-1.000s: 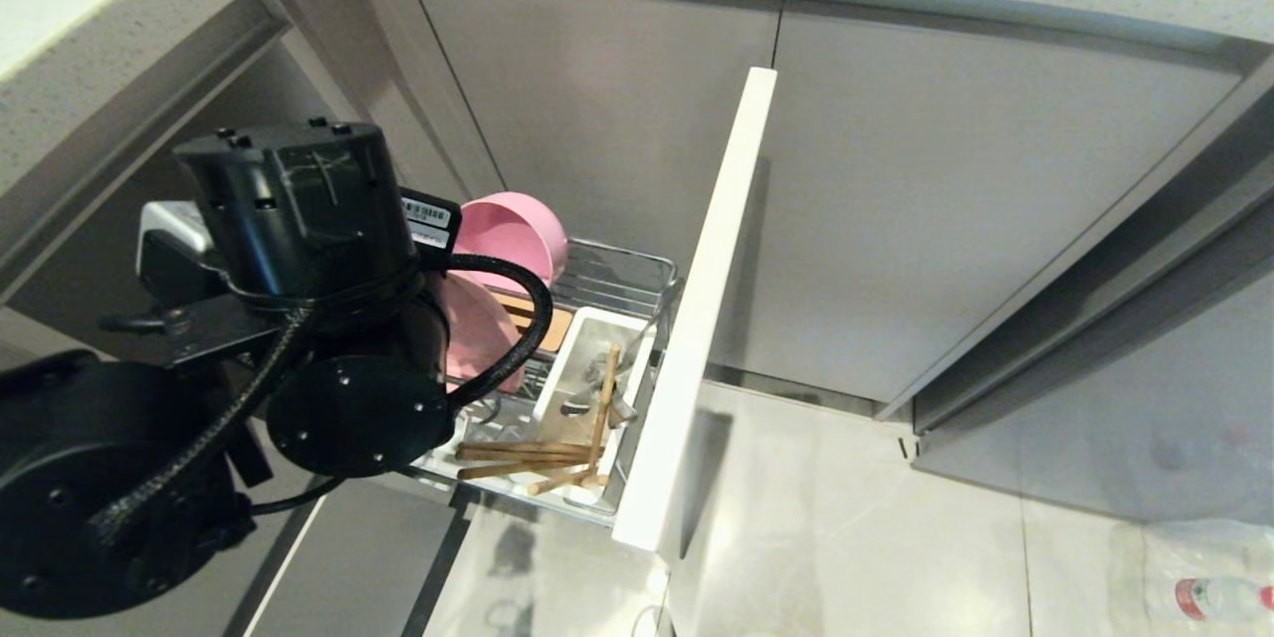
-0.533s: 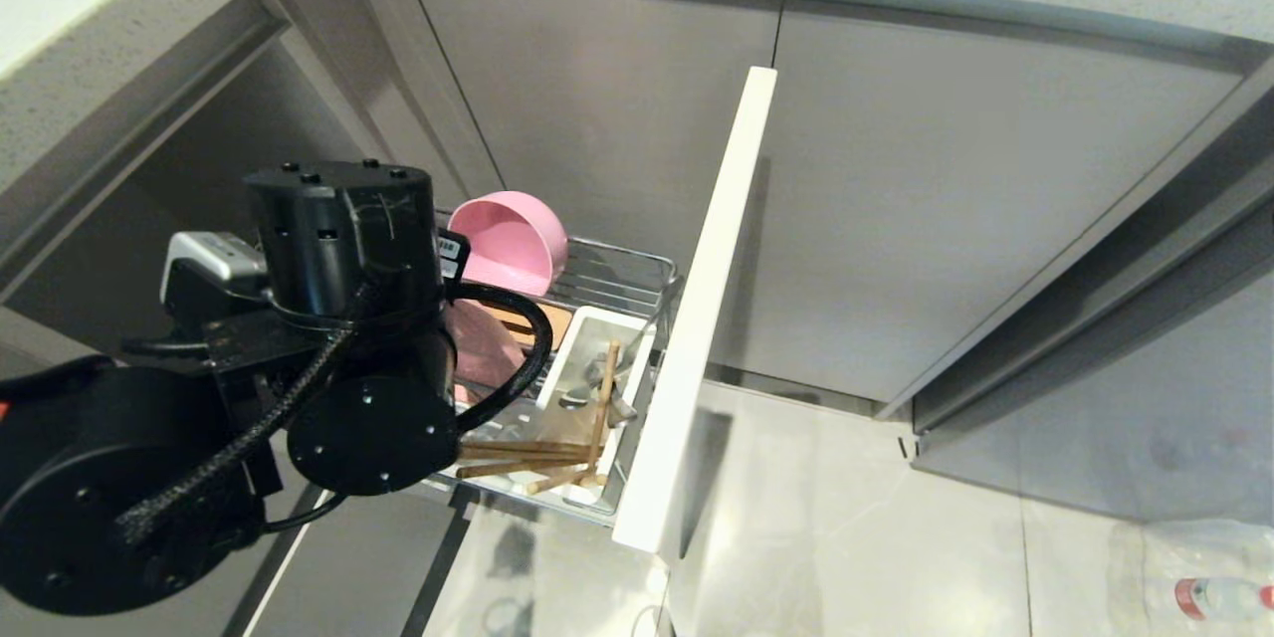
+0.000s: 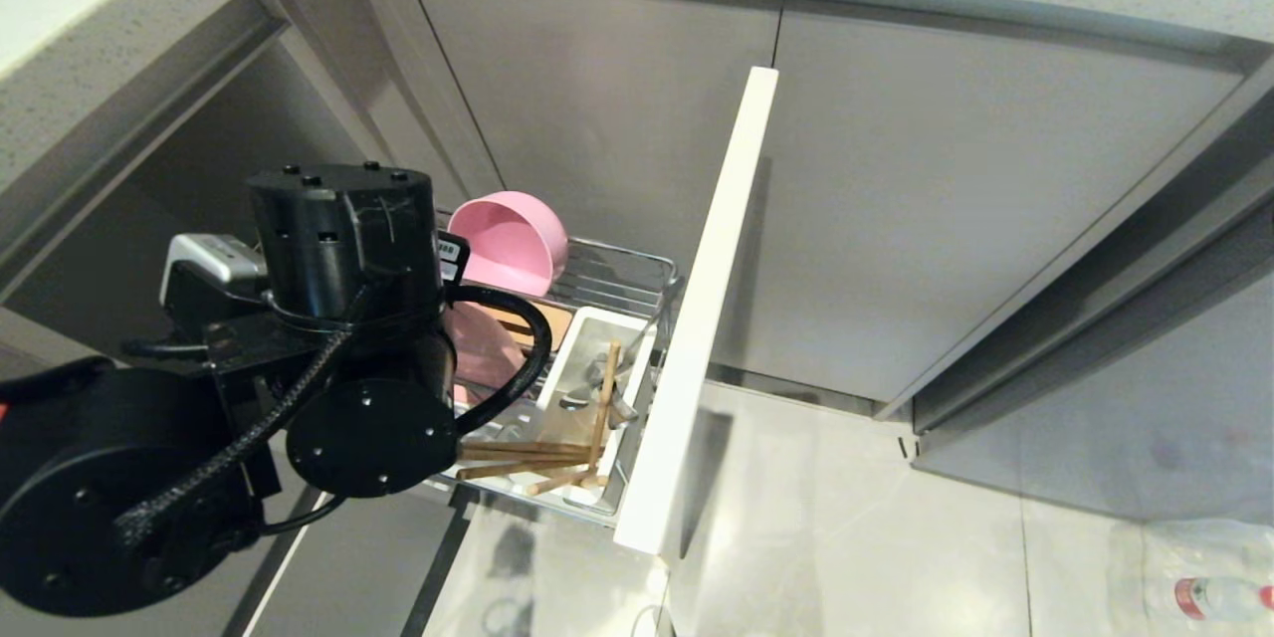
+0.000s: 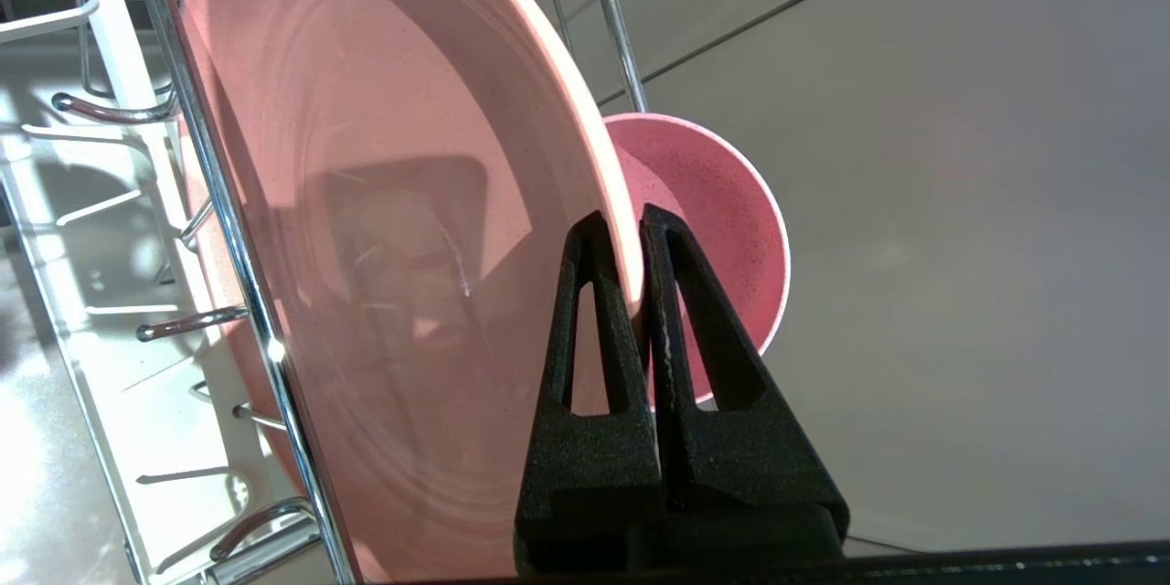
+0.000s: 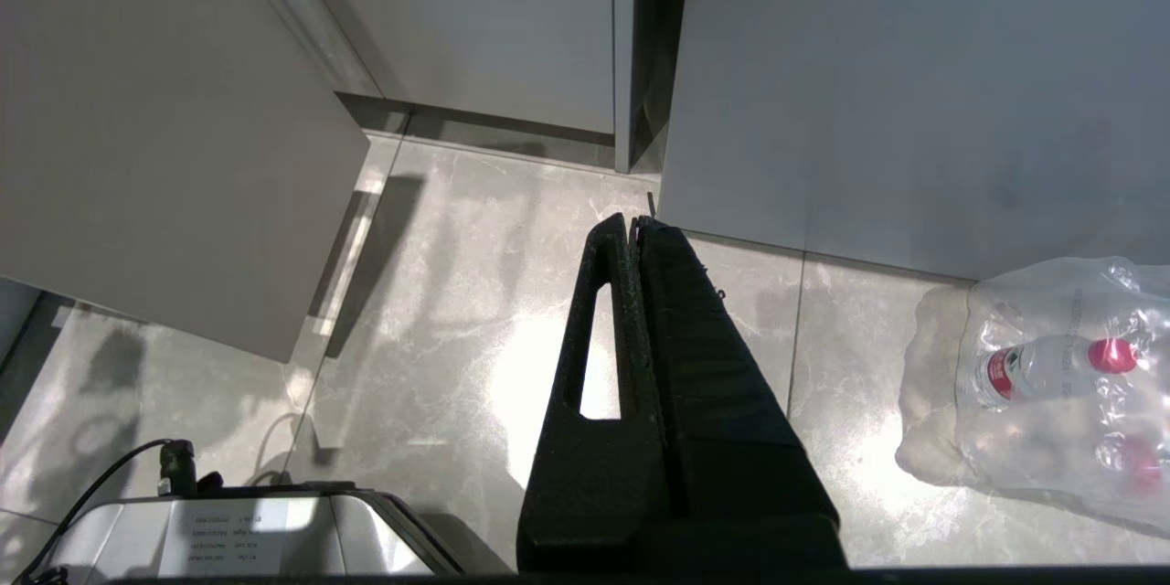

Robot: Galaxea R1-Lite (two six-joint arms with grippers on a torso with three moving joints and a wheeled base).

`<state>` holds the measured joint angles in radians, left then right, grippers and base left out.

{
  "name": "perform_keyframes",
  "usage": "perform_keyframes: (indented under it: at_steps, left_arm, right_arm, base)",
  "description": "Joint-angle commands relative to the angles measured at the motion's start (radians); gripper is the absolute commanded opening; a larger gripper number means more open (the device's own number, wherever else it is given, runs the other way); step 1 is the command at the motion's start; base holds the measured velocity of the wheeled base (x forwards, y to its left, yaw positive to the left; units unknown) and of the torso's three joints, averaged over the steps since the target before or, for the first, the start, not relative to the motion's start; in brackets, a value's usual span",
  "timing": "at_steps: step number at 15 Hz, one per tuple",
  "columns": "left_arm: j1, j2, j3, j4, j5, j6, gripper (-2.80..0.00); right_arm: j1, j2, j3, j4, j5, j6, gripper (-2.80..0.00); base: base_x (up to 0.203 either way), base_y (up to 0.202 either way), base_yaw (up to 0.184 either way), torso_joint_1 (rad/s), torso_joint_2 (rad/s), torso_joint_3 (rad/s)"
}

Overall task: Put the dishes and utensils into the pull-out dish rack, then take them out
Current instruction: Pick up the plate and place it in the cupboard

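Observation:
The pink plate point(image 4: 366, 201) stands on edge between the wires of the pull-out dish rack point(image 3: 622, 271). My left gripper point(image 4: 624, 215) is shut on the plate's rim, one finger on each face. In the head view the left arm hides most of the plate point(image 3: 485, 346). Behind it the pink bowl point(image 3: 508, 241) leans on its side at the rack's far end, and it also shows past the plate's rim as the bowl point(image 4: 727, 228). Wooden chopsticks point(image 3: 523, 458) lie across the rack's near end, one propped in the white caddy point(image 3: 597, 338) beside the silver fork point(image 3: 585, 402). My right gripper point(image 5: 632, 221) hangs shut over the floor.
The rack's white cabinet front point(image 3: 702, 318) stands pulled out to the right of the basket. Chrome prongs point(image 4: 183, 322) and a white drip tray point(image 4: 101, 366) lie beside the plate. Grey cabinet doors stand behind. A wrapped pack of water bottles point(image 5: 1051, 375) lies on the floor at the right.
My left arm has come down and a little to the right, and the plate has sunk lower between the rack's wires. Over the last half second it has hardly moved.

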<state>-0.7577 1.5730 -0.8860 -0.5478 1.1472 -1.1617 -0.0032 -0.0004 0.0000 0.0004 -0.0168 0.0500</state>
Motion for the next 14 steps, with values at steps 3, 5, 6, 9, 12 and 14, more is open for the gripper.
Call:
perform_keyframes:
  at_steps: [3,5,6,9,12,14]
  left_arm:
    - [-0.002,-0.008,0.001,0.001,0.009,-0.001,-2.8]
    - [-0.004,-0.022,-0.003,0.036,0.009,-0.003,-2.8]
    - [-0.003,-0.039,-0.004,0.053,0.008,-0.005,-2.8]
    - [-0.003,-0.037,-0.001,0.075,0.008,-0.007,0.0]
    - [-0.003,-0.041,-0.001,0.095,0.008,-0.007,0.0]
    - [-0.003,-0.043,-0.001,0.097,0.008,0.0,0.0]
  right_arm:
    - [0.0,0.0,0.002,0.0,0.0,0.001,-2.8]
    - [0.0,0.0,0.002,0.0,0.0,0.001,-2.8]
    - [0.0,0.0,0.002,0.0,0.0,0.001,-2.8]
    - [0.0,0.0,0.002,0.0,0.0,0.001,-2.8]
    - [0.0,0.0,0.002,0.0,0.0,0.001,-2.8]
    - [0.0,0.0,0.002,0.0,0.0,0.001,-2.8]
  base:
    - [0.0,0.0,0.0,0.0,0.0,0.0]
    - [0.0,0.0,0.0,0.0,0.0,0.0]
    - [0.0,0.0,0.0,0.0,0.0,0.0]
    - [0.0,0.0,0.0,0.0,0.0,0.0]
    - [0.0,0.0,0.0,0.0,0.0,0.0]
    - [0.0,0.0,0.0,0.0,0.0,0.0]
